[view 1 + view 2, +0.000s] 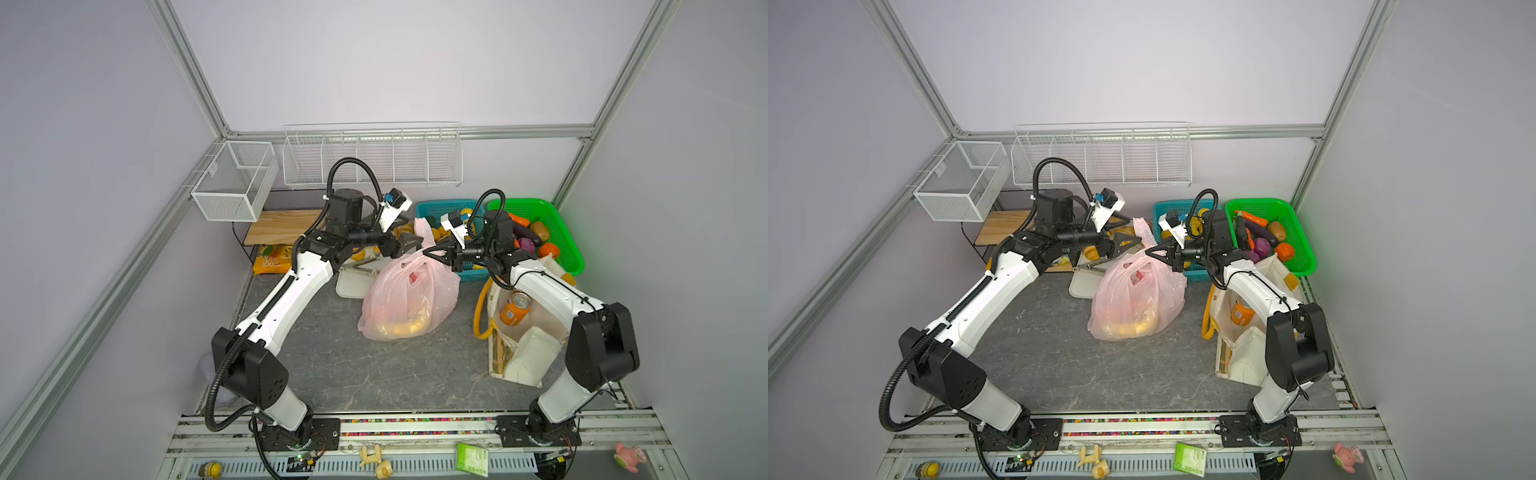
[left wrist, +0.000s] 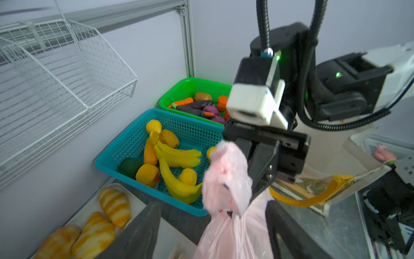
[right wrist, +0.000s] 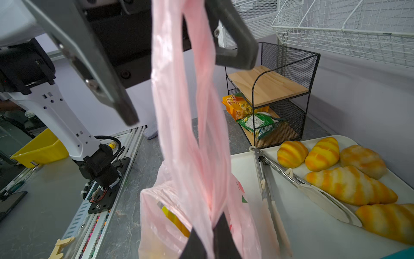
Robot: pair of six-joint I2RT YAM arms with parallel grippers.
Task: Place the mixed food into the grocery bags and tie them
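On table (image 1: pixel 353 365) a plastic bag (image 1: pixel 409 299), canvas tote (image 1: pixel 536 357) right of it, soda can (image 1: pixel 514 311) in tote

tabletop (image 1: pixel 332 365): grey | on it: pink bag (image 1: pixel 409 303), canvas tote (image 1: pixel 528 357), tray (image 1: pixel 351 286), teal basket (image 1: pixel 432 206), probably green basket (image 1: pixel 569 249)

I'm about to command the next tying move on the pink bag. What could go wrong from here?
1. Only the right gripper pinches the pink bag, at its gathered top. The left gripper is open beside the loose handle, which could slip away and leave the tie undone.
2. The two grippers' tips sit close together, so closing or crossing might make them collide.
3. A hard pull could drag the loaded bag toward the blue basket.
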